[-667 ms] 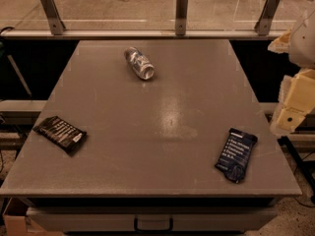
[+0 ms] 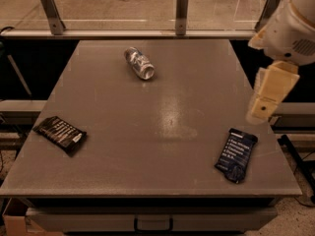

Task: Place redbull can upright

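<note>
**Can lying on its side on a grey table, robot arm at the right edge**

A grey table (image 2: 147, 176) fills the view. The redbull can (image 2: 139, 63) lies on its side near the far edge, a little left of centre, its shiny end pointing toward the near right. A black snack packet (image 2: 60, 133) lies flat by the left edge. A dark blue packet (image 2: 236, 154) lies flat toward the near right corner. The cream gripper (image 2: 260, 111) hangs above the right edge, well apart from the can and holding nothing. It is open.
</note>
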Tool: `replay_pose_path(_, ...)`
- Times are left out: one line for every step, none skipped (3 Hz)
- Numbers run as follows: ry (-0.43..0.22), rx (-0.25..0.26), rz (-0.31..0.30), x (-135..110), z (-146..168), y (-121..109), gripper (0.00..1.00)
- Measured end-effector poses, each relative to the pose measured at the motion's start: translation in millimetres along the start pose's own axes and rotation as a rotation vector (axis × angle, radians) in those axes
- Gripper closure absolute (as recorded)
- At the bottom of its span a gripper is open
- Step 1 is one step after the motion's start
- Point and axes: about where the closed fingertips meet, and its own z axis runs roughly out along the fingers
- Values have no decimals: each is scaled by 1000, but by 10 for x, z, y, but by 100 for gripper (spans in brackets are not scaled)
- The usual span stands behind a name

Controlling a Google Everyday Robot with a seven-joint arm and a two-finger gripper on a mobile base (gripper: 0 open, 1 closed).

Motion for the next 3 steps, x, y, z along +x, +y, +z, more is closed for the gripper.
replay_pose_path(-25,2,-22,-574,225,-368,0)
replay_pose_path(-107,29,-69,-1467,298,-807,0)
replay_pose_path(-115,32,-67,-1483,307,-816,0)
